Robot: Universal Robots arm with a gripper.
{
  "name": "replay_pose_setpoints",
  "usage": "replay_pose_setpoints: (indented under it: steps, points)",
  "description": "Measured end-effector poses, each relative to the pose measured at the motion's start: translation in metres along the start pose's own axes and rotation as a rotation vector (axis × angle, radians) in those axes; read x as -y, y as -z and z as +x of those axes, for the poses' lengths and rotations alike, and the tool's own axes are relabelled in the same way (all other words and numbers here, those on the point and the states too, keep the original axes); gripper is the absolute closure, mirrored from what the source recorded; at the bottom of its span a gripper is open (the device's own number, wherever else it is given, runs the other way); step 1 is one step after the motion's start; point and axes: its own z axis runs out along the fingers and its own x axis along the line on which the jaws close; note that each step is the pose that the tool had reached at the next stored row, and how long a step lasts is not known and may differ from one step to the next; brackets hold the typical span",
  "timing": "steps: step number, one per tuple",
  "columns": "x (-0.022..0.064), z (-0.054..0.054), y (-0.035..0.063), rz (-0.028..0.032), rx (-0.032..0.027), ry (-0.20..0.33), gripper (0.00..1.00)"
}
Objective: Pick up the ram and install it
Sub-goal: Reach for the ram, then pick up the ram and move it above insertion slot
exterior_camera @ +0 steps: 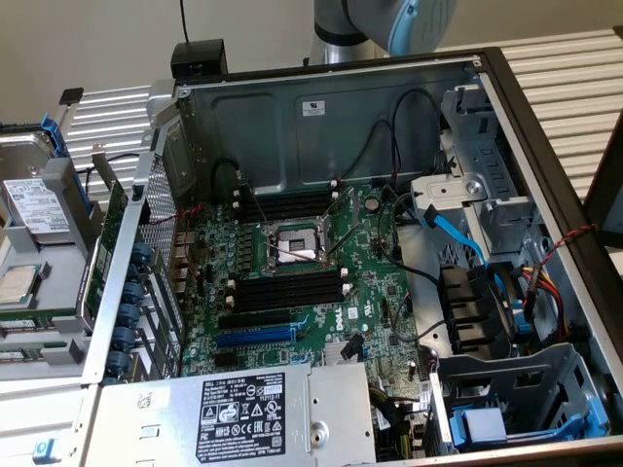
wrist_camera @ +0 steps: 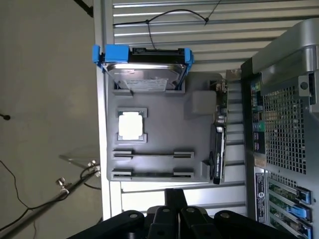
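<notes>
The ram (wrist_camera: pixel 153 155) stands on edge in a holder of the grey parts tray (wrist_camera: pixel 164 129), so it reads as a thin dark strip between two grey clips. In the exterior view it is a greenish strip (exterior_camera: pixel 39 321) at the far left. My gripper (wrist_camera: pixel 175 193) is shut on nothing, its black fingers pressed together just off the tray's edge, a short way from the ram. The open computer case holds the green motherboard (exterior_camera: pixel 321 292), with long black empty memory slots (exterior_camera: pixel 292 290) beside the CPU socket (exterior_camera: pixel 290 243).
The tray also carries a hard drive in a blue caddy (wrist_camera: pixel 143 67), a CPU chip (wrist_camera: pixel 132 124) and an upright expansion card (wrist_camera: pixel 219 134). The case wall (wrist_camera: pixel 284 124) rises beside the tray. Cables, a drive cage (exterior_camera: pixel 477 195) and the power supply (exterior_camera: pixel 243 413) crowd the case. The arm (exterior_camera: pixel 389 19) is behind the case.
</notes>
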Motion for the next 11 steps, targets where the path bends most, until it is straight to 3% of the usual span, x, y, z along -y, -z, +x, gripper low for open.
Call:
replay_pose_setpoints:
  steps: [11]
  points:
    - [0.0000,0.0084,0.0003,-0.0001,-0.0001,0.001,0.89]
